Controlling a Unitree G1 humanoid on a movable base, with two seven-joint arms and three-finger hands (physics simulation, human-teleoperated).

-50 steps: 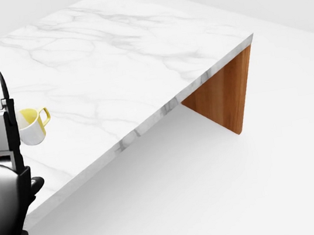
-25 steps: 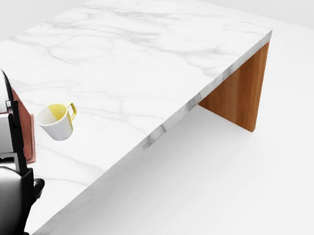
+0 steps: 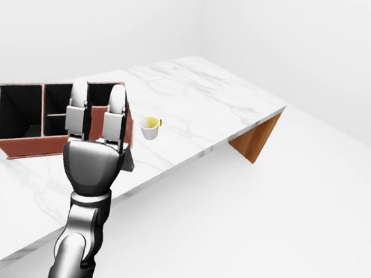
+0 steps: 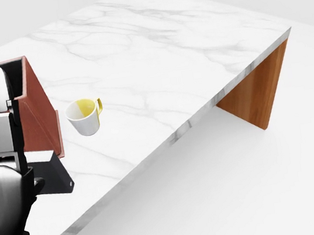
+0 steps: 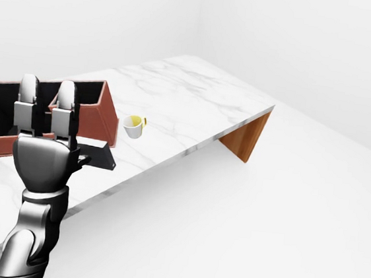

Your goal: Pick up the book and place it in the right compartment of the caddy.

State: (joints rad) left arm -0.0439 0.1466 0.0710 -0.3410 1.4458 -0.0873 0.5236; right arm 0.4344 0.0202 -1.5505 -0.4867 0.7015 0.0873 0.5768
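1. A white marble counter [image 3: 195, 107] with grey veins runs from the lower left toward 1 o'clock in the left-eye view; a brown wooden side panel [image 3: 255, 136] holds up its far end.
2. The room is bare, with pale walls and a white floor [image 3: 282, 229].
3. A reddish-brown caddy [image 3: 22, 118] with dark compartments sits on the counter at 9 o'clock.
4. A white mug [image 4: 85, 117] with a yellow inside stands just beside the caddy, toward 3 o'clock.
5. The left hand [image 3: 95, 129] is raised, its fingers [image 3: 115, 108] pointing up. It grips nothing; a flat dark book [image 5: 97, 154] rests behind it on the counter, in front of the caddy.
6. The right hand is not in view.
7. Compared with half a second ago, the head view has swung left: the caddy and mug sit further right.
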